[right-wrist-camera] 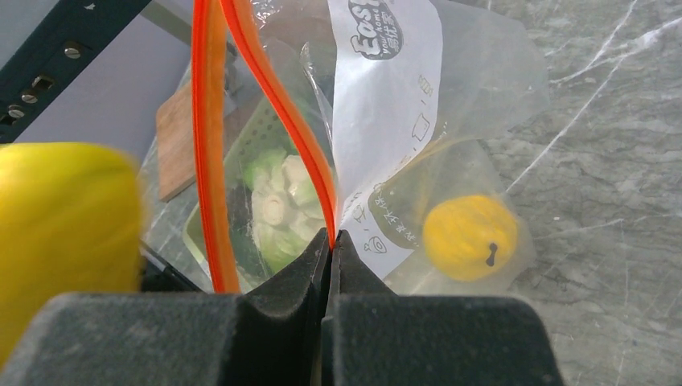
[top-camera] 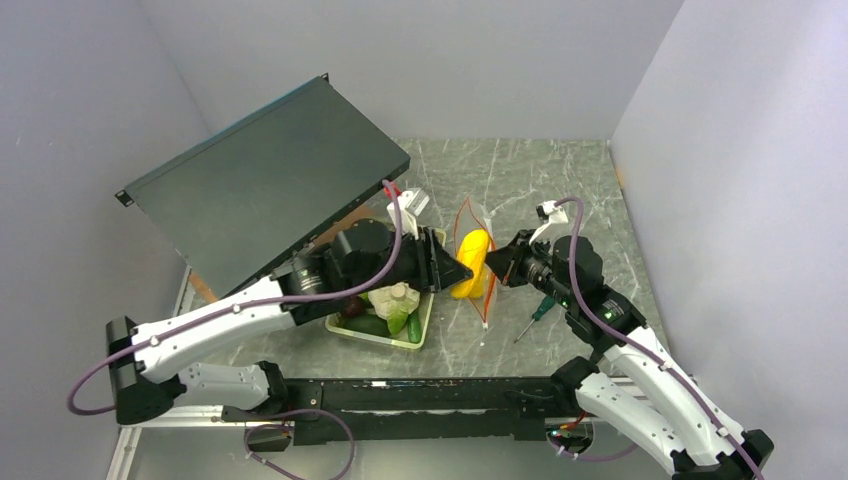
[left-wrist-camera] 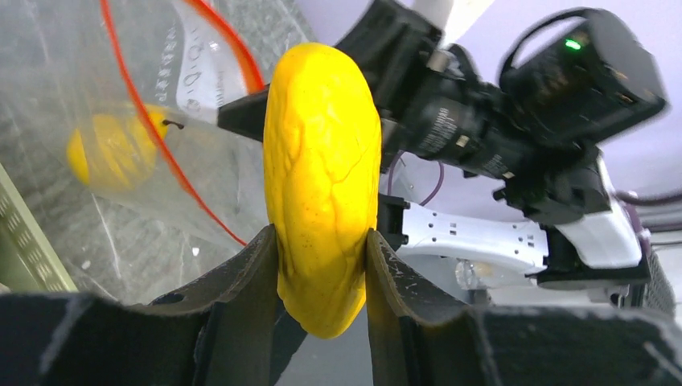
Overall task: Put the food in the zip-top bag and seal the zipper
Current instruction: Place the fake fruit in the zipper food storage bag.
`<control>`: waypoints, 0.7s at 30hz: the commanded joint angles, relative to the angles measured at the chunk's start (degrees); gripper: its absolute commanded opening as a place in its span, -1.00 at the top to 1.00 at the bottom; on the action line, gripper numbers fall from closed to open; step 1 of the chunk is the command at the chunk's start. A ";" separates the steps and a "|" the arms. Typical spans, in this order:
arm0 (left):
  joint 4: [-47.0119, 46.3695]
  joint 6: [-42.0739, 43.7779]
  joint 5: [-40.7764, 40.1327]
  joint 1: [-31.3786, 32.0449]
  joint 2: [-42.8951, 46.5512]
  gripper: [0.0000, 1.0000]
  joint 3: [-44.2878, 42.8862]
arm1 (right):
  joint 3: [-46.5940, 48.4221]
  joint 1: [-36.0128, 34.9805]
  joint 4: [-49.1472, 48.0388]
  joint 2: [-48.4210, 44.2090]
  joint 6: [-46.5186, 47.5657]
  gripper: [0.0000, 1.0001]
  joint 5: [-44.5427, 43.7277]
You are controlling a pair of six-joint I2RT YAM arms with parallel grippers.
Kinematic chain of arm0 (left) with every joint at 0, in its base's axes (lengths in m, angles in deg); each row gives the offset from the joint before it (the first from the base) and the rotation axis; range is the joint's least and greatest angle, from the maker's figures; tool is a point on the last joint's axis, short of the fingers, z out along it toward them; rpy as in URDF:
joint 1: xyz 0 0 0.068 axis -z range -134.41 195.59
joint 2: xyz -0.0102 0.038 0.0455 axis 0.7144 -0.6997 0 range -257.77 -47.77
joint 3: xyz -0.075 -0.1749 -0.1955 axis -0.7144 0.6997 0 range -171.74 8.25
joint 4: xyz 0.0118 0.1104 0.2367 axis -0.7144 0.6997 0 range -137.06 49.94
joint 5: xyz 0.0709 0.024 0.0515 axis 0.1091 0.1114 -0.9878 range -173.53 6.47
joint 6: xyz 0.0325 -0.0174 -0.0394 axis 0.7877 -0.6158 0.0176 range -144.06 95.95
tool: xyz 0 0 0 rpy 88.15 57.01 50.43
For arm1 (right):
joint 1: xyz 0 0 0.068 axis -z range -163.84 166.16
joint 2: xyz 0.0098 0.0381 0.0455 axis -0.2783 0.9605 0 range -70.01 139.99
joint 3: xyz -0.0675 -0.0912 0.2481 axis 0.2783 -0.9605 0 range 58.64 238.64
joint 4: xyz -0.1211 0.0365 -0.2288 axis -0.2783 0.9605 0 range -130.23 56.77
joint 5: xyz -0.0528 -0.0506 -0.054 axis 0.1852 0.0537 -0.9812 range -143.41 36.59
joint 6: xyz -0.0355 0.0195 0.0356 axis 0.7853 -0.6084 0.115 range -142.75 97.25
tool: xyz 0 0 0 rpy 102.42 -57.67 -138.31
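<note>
My left gripper [left-wrist-camera: 322, 249] is shut on a long yellow toy food piece [left-wrist-camera: 322, 169], seen from above [top-camera: 470, 262] at the mouth of the clear zip-top bag [top-camera: 478, 225]. My right gripper [right-wrist-camera: 331, 237] is shut on one side of the bag's orange-red zipper strip [right-wrist-camera: 277, 104] and holds the mouth open; the other strip side [right-wrist-camera: 207, 145] bows away. A round yellow food piece [right-wrist-camera: 470, 236] lies inside the bag, also in the left wrist view [left-wrist-camera: 108, 149]. More green, pale and dark food [top-camera: 392, 305] sits in the pale green tray [top-camera: 420, 335].
A large dark flat panel [top-camera: 260, 175] leans at the back left over the left arm. A green-handled screwdriver [top-camera: 535, 312] lies on the marble table near the right arm. Grey walls close in on three sides.
</note>
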 commanded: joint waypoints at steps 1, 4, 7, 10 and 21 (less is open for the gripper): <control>-3.14 -9.39 5.93 -3.44 -3.18 1.00 -0.28 | 1.76 -0.22 -3.49 -1.44 0.37 1.00 0.99; -4.26 -12.76 3.97 -3.93 -3.32 1.00 2.04 | 1.17 -0.28 -4.02 -3.02 0.20 1.00 0.27; -6.04 -16.14 2.49 -4.42 -3.39 1.00 4.20 | 0.26 -0.19 -5.84 -3.88 -0.06 1.00 1.83; -5.04 -19.14 2.87 -5.61 -4.52 1.00 4.27 | -0.73 -0.23 -7.16 -4.31 0.06 1.00 2.72; -4.48 -24.58 0.35 -7.47 -6.97 0.71 3.18 | -1.85 -0.59 -8.93 -4.21 0.40 1.00 5.99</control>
